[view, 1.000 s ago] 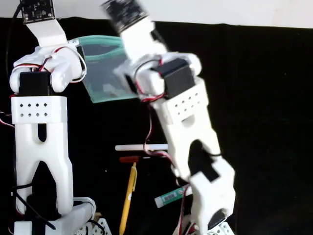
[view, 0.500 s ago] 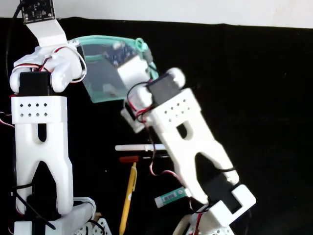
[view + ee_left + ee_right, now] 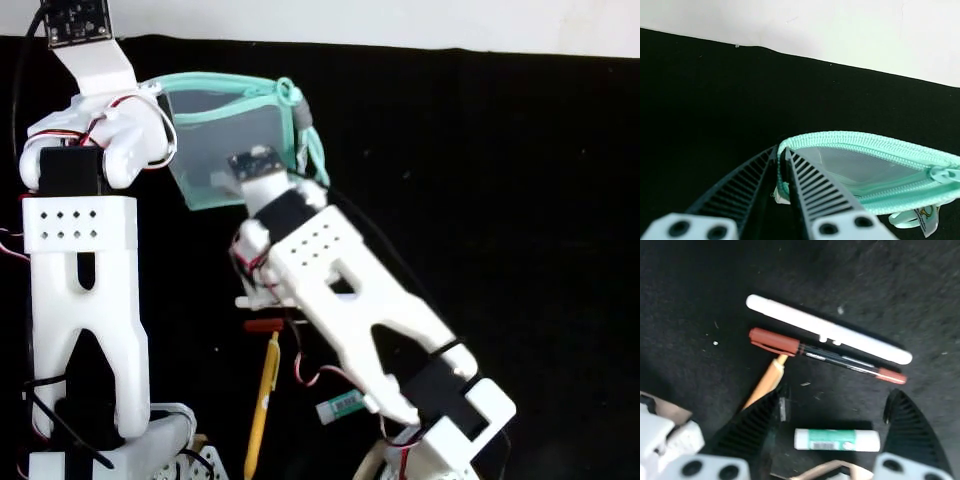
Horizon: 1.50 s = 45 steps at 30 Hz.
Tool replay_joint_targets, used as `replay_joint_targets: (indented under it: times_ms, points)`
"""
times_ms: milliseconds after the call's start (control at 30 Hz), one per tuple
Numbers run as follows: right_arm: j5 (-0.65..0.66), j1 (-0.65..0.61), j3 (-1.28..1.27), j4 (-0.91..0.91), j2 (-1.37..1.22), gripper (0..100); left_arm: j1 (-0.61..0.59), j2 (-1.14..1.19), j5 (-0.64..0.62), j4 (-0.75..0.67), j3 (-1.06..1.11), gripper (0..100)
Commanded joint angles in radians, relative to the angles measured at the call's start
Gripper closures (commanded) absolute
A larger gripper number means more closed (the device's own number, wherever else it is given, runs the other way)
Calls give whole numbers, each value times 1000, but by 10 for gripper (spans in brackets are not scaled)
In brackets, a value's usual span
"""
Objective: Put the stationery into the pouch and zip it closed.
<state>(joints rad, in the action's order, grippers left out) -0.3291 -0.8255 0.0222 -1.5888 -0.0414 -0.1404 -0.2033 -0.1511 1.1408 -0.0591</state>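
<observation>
Mint-green mesh zip pouch (image 3: 865,160) hangs far left, rim clamped in my left gripper (image 3: 781,152). My right gripper (image 3: 835,397) is spread wide over the white pen (image 3: 830,330) and red-capped marker (image 3: 825,356), both lying near centre. Advice: straddle one barrel mid-length, square on, and close gently.

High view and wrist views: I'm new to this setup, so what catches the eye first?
The mint-green pouch stands out, held up at its rim by the shut left gripper with its mouth open. The open right gripper hangs over a white pen, a red pen and a glue stick.
</observation>
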Motion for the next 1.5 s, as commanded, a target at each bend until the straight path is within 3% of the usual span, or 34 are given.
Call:
replay_joint_targets:
  times_ms: [0,367,867,1200,1467]
  points:
    - [-106,-71,-41,59,45,702,1,21,-5,6,-1,993]
    - [-279,-193,-303,352,45,702,1,21,-5,6,-2,993]
    - [-313,-257,-381,441,45,702,-1,21,-5,6,-2,993]
    - [-468,-252,-493,536,44,702,-1,22,-5,6,-2,993]
    - [-477,-252,-552,602,44,703,-1,22,-5,6,-2,993]
